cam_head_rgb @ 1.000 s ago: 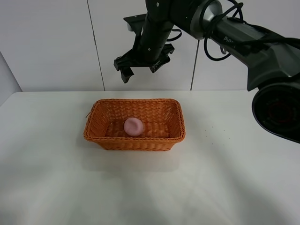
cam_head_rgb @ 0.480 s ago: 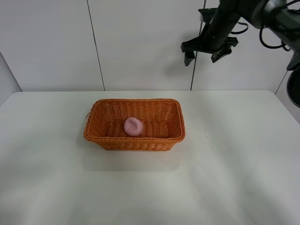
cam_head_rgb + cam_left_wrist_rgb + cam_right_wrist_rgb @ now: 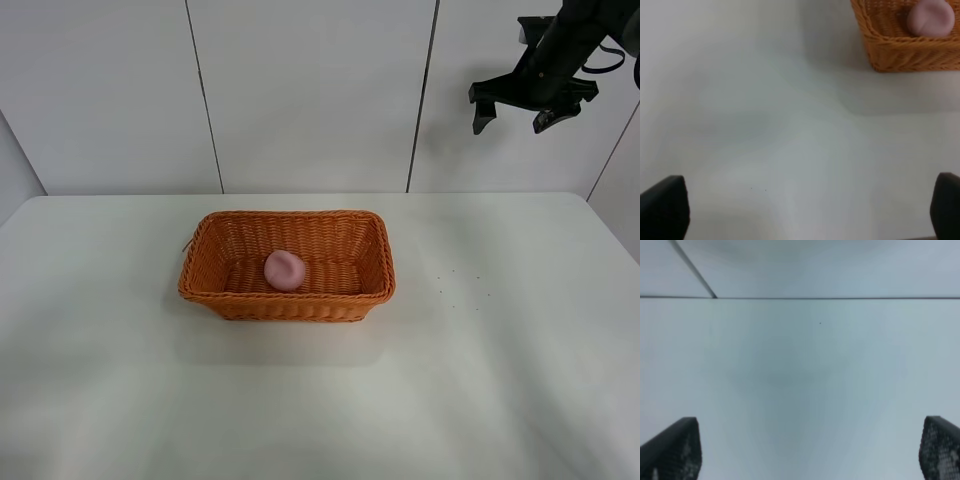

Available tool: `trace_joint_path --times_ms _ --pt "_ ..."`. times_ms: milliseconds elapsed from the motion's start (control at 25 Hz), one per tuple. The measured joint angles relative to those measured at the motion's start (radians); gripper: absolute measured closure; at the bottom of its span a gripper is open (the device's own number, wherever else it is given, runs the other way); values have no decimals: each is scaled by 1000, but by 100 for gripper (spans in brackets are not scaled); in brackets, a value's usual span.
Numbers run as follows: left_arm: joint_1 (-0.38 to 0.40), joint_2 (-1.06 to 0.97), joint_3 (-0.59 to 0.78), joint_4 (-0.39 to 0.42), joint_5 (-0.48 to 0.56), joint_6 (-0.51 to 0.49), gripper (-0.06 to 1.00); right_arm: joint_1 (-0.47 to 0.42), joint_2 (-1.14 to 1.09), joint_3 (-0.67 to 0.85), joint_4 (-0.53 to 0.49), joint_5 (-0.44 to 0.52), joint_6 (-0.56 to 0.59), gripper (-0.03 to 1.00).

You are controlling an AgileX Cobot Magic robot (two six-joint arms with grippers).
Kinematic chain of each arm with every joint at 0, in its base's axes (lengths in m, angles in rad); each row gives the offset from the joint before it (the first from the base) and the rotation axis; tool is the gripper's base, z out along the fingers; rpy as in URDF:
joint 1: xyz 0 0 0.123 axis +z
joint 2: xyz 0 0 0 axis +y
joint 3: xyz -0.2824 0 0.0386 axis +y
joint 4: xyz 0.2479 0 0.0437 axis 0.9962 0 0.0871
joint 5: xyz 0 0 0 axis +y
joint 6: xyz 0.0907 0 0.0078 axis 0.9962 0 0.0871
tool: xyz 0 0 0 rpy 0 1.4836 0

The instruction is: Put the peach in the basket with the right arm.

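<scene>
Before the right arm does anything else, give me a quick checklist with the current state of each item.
1. Peach lies inside the basket: ok.
2. Right pincer open and holding nothing: ok.
3. Right pincer high and off to the right of the basket: ok.
4. Basket upright on the table: ok.
5. Left pincer open, with bare table between its fingers: ok.
6. Whether the peach is undamaged: cannot tell.

I see just one obstacle on the surface (image 3: 480, 380): the basket (image 3: 287, 300), sitting toward the far edge, a little left of centre, with its flared walls ringing the peach (image 3: 285, 270) (open only from above). My right tool (image 3: 520, 108) hangs high over the far right corner, fingers spread, with bare surface beneath it.
</scene>
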Motion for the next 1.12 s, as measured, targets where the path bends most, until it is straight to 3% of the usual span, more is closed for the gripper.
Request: trace_joint_path --times_ms 200,440,760,1120 --pt "0 0 0 0 0 0 -4 4 -79 92 8 0 0 30" --pt "0 0 0 0 0 0 -4 5 -310 335 16 0 0 30" --pt "0 0 0 0 0 0 -4 5 -760 836 21 -2 0 30" --pt "0 0 0 0 0 0 -4 8 -1392 1501 26 -31 0 30"
